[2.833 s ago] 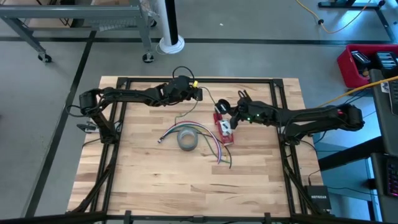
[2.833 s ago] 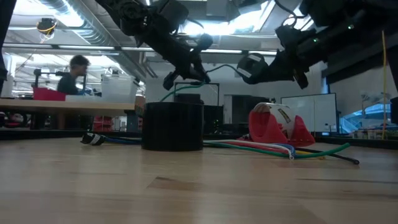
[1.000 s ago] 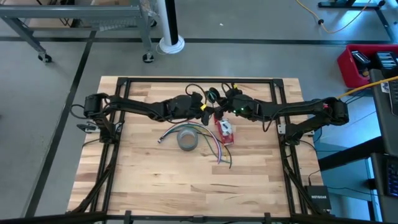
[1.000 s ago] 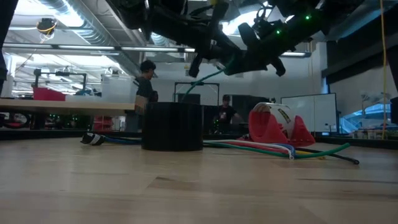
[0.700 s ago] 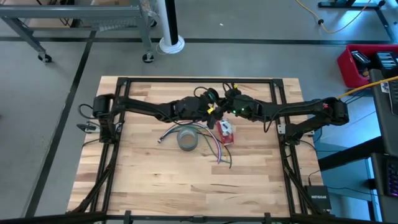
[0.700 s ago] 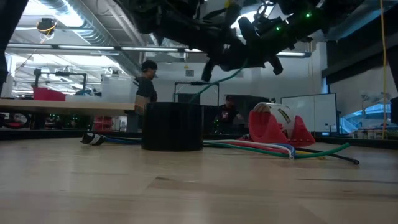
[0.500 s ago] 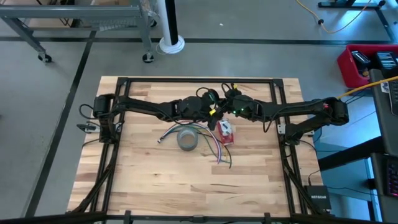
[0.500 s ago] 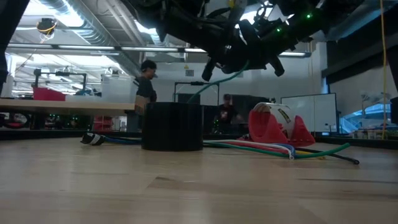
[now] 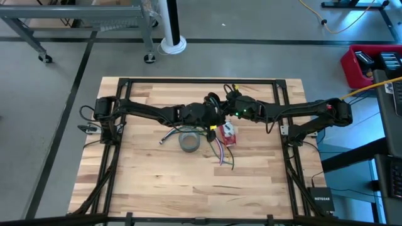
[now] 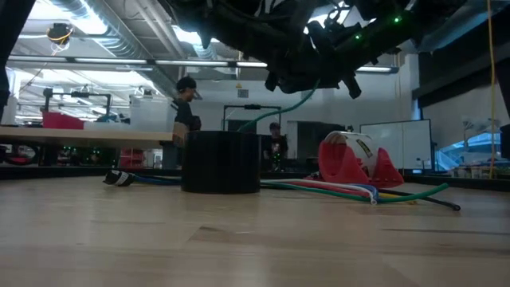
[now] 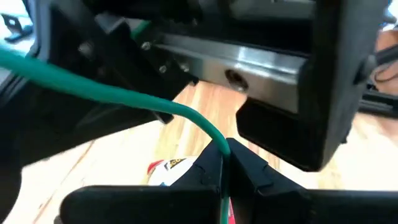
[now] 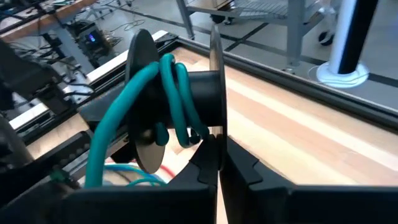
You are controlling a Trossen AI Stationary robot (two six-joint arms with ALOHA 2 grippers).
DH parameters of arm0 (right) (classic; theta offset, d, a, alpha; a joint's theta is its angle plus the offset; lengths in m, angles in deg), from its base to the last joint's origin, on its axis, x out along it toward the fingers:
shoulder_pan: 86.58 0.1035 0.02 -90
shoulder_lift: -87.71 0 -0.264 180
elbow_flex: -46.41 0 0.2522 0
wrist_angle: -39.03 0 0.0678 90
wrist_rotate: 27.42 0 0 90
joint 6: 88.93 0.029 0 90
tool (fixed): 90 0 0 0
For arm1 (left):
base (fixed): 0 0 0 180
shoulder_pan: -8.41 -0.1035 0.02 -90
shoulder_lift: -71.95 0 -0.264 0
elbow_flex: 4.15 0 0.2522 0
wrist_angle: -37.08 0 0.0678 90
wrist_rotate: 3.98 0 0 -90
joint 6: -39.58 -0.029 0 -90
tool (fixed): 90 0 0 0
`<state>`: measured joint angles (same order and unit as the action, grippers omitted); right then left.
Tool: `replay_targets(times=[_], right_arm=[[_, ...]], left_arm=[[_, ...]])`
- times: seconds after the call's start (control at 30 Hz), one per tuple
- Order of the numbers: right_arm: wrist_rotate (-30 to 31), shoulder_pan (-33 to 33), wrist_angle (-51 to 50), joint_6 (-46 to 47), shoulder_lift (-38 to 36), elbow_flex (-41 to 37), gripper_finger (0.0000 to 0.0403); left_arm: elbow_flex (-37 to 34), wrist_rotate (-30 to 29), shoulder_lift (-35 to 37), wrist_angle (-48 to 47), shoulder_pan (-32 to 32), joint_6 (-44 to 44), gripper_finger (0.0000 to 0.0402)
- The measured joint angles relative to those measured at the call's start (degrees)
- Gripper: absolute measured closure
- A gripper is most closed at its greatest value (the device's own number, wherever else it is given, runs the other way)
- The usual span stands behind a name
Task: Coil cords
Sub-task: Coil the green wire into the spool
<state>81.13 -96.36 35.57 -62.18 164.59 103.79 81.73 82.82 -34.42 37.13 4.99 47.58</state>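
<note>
- Green cord (image 12: 163, 87) is up in the air over the far middle of the table (image 9: 151, 182), a few turns wound on a black spool (image 12: 186, 99).
- Right gripper (image 12: 217, 163) has its jaws pinching the spool's thin metal flange; spool axis runs crosswise to them.
- Left gripper (image 11: 224, 171) sits right beside it, jaws pinching the cord's smooth rubbery tail, which runs in a slack curve from there toward the spool.
- Guessing the left arm feeds the next wrap.
- Grey tape roll (image 9: 190, 140) and red tape dispenser (image 9: 228, 133) sit just below.
</note>
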Motion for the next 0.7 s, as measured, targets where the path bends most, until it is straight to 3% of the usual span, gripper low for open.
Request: replay_targets(times=[0.17, 0.37, 0.7], right_arm=[[-0.27, 0.04, -0.02, 0.29, -0.2, 0.0, 0.04], [-1.63, 0.02, -1.57, 1.48, -2.45, -0.02, 0.04], [-9.8, 0.0, -4.17, 4.6, -4.63, -0.02, 0.04]], left_arm=[[-0.33, -2.17, 0.0, -0.71, 1.02, -2.66, 0.0401], [-0.42, -16.81, 0.79, -13.45, 3.83, -4.48, 0.0401], [-0.42, -23.03, 3.89, -27.31, 3.94, -5.45, 0.0401]])
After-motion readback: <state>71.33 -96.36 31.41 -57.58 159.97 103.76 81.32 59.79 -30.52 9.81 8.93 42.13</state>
